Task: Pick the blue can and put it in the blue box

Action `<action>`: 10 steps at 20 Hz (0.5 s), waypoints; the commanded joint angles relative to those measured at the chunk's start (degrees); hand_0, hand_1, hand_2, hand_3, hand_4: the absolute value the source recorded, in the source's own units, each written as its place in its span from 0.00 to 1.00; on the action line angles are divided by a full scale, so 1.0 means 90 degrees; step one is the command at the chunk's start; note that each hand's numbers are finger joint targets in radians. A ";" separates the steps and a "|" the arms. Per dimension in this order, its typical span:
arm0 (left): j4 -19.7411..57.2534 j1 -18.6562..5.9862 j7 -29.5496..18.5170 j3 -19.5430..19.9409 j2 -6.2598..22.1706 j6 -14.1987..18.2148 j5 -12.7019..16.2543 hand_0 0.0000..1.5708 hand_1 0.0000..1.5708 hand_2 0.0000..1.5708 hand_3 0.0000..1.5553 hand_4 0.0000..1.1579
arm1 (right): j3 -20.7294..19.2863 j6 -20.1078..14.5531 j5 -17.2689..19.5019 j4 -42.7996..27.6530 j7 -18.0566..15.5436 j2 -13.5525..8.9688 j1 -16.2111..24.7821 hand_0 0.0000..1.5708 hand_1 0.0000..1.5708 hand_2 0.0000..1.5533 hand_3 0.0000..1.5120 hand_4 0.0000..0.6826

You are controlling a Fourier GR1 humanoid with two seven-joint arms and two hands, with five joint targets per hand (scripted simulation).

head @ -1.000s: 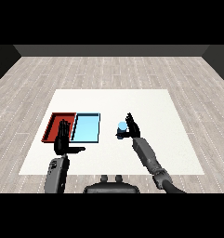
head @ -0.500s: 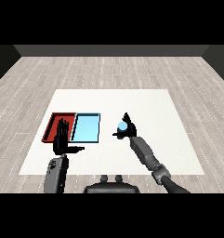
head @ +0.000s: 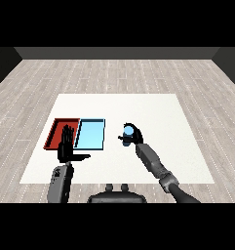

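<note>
The blue can [head: 128, 131] stands on the white table, right of the light blue tray [head: 90, 135]. My right hand [head: 134, 137] is curled round the can, its fingers wrapping the can's far and near sides. The red tray [head: 58, 128] lies directly left of the blue one. My left hand [head: 67, 145] is raised with straight fingers and thumb out, over the near edge of the red tray, holding nothing.
The white table [head: 153, 110] stretches wide behind and to the right of the trays. Grey wooden floor surrounds it.
My right hand has gone from open beside the can to curled round it. The left hand has stayed put.
</note>
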 commanded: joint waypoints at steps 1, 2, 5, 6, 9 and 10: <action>0.0218 -0.0033 -0.0040 0.0242 0.0188 -0.0200 0.0206 0.00 0.00 0.00 0.00 0.00 | 0.0666 -0.0707 -0.0314 0.0112 0.0204 0.0007 -0.0255 1.00 1.00 0.96 0.96 0.99; -0.0152 0.0037 0.0006 -0.0088 -0.0130 0.0031 0.0047 0.00 0.00 0.00 0.00 0.00 | -0.0009 -0.0116 0.0263 0.0466 0.0010 -0.0070 -0.0156 1.00 1.00 0.95 0.95 0.99; 0.0103 0.0059 -0.0165 0.0070 0.0041 -0.0110 0.0043 0.00 0.00 0.00 0.00 0.00 | -0.0029 -0.0364 0.0040 0.0757 0.0147 0.0006 -0.0716 0.99 0.99 0.96 0.95 1.00; 0.0466 -0.0348 -0.0040 0.0492 0.0367 -0.0347 0.0388 0.00 0.00 0.00 0.00 0.00 | 0.0311 -0.0676 0.0192 -0.0445 0.0453 0.0006 0.0101 0.99 0.99 0.96 0.95 1.00; 0.0245 -0.0397 0.0218 0.0302 0.0296 -0.0217 0.0255 0.00 0.00 0.00 0.00 0.00 | 0.0324 -0.0582 0.0149 0.0059 -0.0035 0.0007 -0.0284 0.98 0.98 0.95 0.94 0.97; -0.0399 0.0266 0.0312 -0.0017 0.0099 -0.0194 0.0163 0.00 0.00 0.00 0.00 0.00 | 0.0144 -0.0411 0.0306 0.0037 -0.0049 -0.0061 -0.0297 0.97 0.97 0.94 0.94 0.97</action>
